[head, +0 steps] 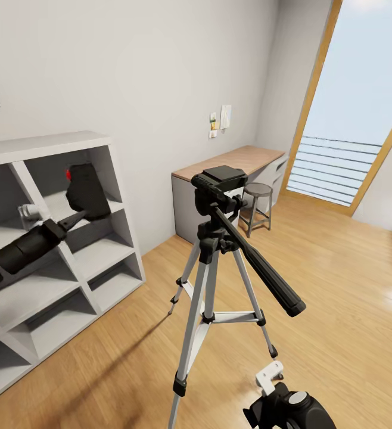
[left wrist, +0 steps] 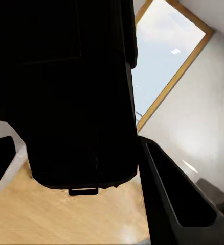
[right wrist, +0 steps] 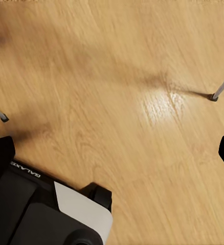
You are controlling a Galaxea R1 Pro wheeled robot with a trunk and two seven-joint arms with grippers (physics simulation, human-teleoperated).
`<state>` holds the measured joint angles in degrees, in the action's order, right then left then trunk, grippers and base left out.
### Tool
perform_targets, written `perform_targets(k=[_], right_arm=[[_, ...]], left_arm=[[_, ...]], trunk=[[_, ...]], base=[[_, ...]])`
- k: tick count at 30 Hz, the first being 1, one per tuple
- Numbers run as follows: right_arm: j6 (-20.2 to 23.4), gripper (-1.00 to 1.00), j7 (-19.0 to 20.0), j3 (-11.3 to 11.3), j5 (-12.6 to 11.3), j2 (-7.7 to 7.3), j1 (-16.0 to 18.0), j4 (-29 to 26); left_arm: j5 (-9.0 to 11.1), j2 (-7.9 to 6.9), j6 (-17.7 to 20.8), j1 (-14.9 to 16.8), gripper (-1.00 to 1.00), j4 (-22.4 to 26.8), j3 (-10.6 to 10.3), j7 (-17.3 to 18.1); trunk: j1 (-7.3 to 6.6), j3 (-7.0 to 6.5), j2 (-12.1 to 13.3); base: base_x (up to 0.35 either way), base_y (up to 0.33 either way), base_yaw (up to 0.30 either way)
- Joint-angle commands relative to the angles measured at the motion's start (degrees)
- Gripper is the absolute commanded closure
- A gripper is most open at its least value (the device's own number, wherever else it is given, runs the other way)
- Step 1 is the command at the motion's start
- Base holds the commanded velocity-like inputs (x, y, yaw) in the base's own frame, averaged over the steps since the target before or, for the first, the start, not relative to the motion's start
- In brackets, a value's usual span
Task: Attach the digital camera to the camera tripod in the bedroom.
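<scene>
The camera is a small black box with a red button on top — clamped in the left gripper, raised in front of the white shelf, well left of the tripod standing on the wood floor. The right gripper hangs open over the floor; "GALAXEA" is printed on the robot's base.

Wood plank floor under camera tripod, stool.
</scene>
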<state>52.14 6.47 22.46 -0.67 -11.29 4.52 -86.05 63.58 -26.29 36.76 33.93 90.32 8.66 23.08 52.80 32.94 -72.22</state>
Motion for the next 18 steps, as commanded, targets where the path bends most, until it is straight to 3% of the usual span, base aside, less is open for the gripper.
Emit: perform_targets(k=[1,5,12,13,14,18], right_arm=[[0.23,-1.0,0.07,0.08,-0.03,-0.03,0.05,-0.03],[0.18,-1.0,0.05,0.12,0.15,0.06,0.05,0.04],[-0.04,-1.0,0.04,0.23,0.39,0.11,0.05,0.23],[-0.07,-1.0,0.04,0.24,0.41,0.13,0.05,0.31],[-0.13,-1.0,0.01,0.29,0.54,0.25,0.05,0.59],[-0.23,-1.0,-0.03,0.39,0.67,0.36,0.05,0.78]], left_arm=[[1.49,0.31,0.69,0.0,1.0,0.01,0.66,0.46],[5.63,0.55,3.18,0.16,1.0,0.47,2.21,3.2],[7.61,-0.46,11.57,0.58,1.0,1.35,2.97,4.96],[7.68,-0.52,13.01,0.61,1.0,1.44,3.0,4.4],[7.56,-0.7,15.82,0.57,1.0,1.61,3.21,0.84],[7.69,-0.84,18.01,0.48,1.0,1.68,3.5,-5.83]], trunk=[[0.0,0.05,-0.03],[0.0,0.05,-0.03],[0.0,0.05,-0.03],[0.0,0.05,-0.03],[0.0,0.05,-0.03],[0.0,0.05,-0.03]], base=[[0.0,0.0,0.0],[0.0,0.0,0.0],[0.0,0.0,0.0],[0.0,0.0,0.0],[0.0,0.0,0.0],[0.0,0.0,0.0]])
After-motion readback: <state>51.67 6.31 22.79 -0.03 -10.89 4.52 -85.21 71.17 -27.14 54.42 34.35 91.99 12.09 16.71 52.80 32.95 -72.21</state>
